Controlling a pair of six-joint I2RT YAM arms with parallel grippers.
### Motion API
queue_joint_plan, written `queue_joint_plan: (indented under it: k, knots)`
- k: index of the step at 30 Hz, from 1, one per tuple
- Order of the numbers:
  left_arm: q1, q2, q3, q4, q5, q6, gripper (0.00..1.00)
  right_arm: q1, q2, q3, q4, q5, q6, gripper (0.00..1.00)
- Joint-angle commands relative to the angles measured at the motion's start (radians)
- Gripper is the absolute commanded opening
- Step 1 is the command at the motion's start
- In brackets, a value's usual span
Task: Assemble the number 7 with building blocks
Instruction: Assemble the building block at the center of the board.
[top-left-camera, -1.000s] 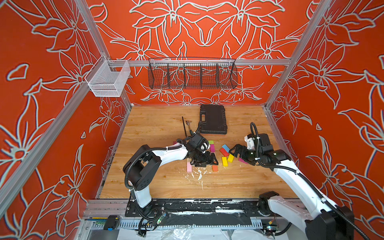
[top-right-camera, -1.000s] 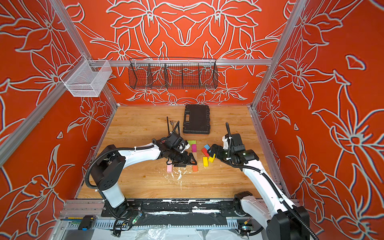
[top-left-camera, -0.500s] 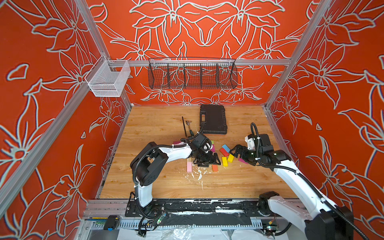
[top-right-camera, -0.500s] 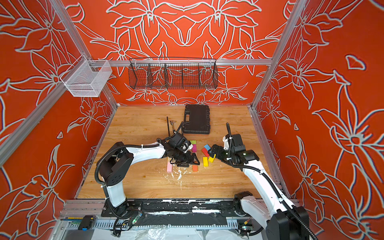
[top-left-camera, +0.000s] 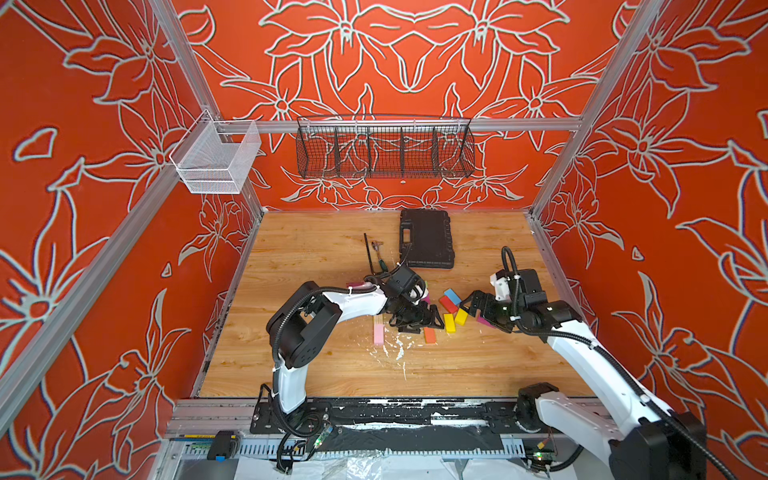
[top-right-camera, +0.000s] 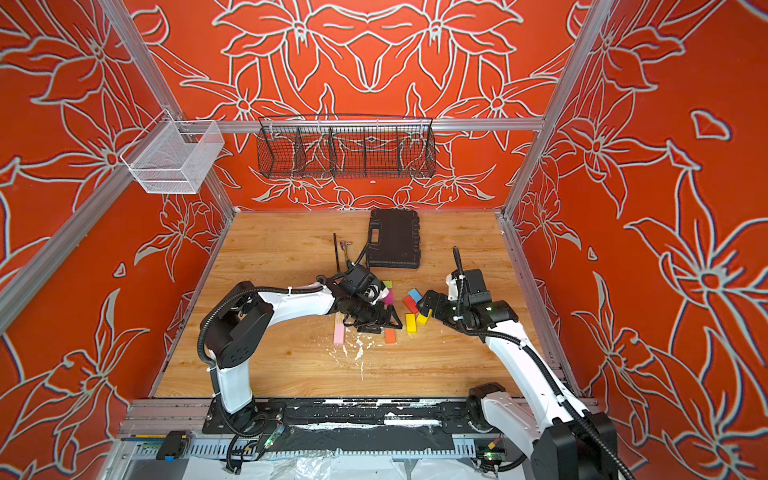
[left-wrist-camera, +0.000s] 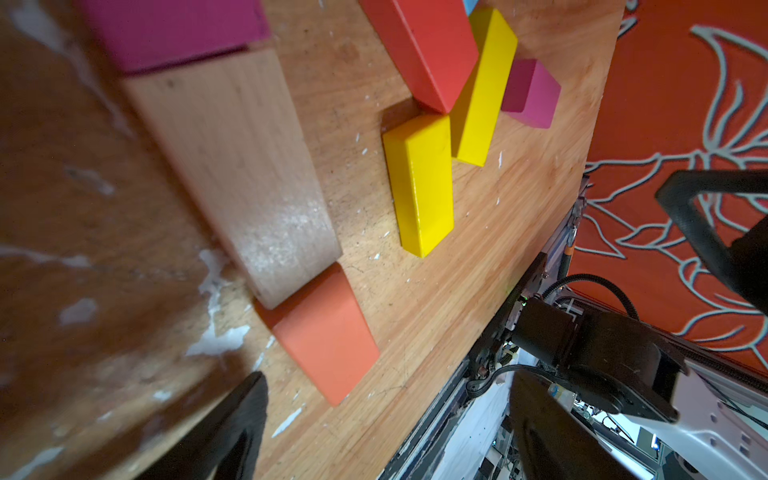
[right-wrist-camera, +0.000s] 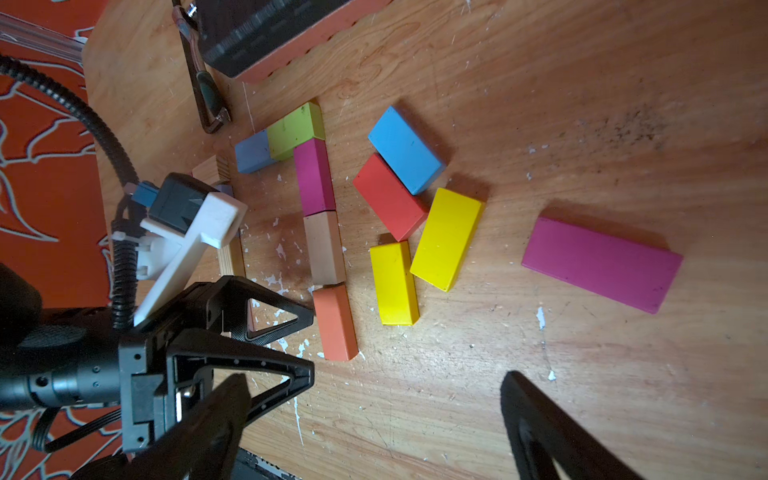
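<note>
The number 7 (right-wrist-camera: 322, 232) lies flat near the middle of the worktop (top-left-camera: 332, 257), and by my reading all five pieces are down. A blue-grey block (right-wrist-camera: 252, 156) and a green block (right-wrist-camera: 296, 131) make the bar. Taking the back wall as 12, a magenta block (right-wrist-camera: 314, 176), a plain wood block (right-wrist-camera: 324, 249) and an orange block (right-wrist-camera: 336, 322) run end to end as the stem toward 6 o'clock. The orange block touches the wood one, but its free end seems to lean slightly toward 3 o'clock, though the lens may exaggerate this. I judge the step in hand to be a last tidy and a clean exit.

The left gripper (right-wrist-camera: 309, 345) sits low, just beside the orange block at its 9 o'clock, with its fingers (right-wrist-camera: 306, 316) spread wide and holding nothing. Any correction should be a slow sideways touch on the block's long face near the free end. Pressing at the joint would likely shift the wood block too. After that, lifting straight up before retreating toward 9 o'clock would keep anything from dragging.

A yellow block (right-wrist-camera: 392, 282) lies close at 3 o'clock of the stem among other spares, so there is little room on that side. The right gripper (right-wrist-camera: 374, 376) hovers beyond those spares at 3 o'clock, its fingers released and empty, and it is best kept clear.
</note>
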Motion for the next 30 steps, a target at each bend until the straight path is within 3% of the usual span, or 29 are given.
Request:
queue_joint_plan:
  k: [1, 30]
  knots:
    - [-0.005, 0.025, 0.018, -0.003, 0.019, -0.002, 0.88, -0.01, -0.002, -0.015, -0.011, 0.007, -0.016, 0.97]
    - [-0.005, 0.07, 0.052, -0.036, 0.014, 0.018, 0.88, -0.02, 0.016, -0.025, 0.001, 0.004, -0.022, 0.97]
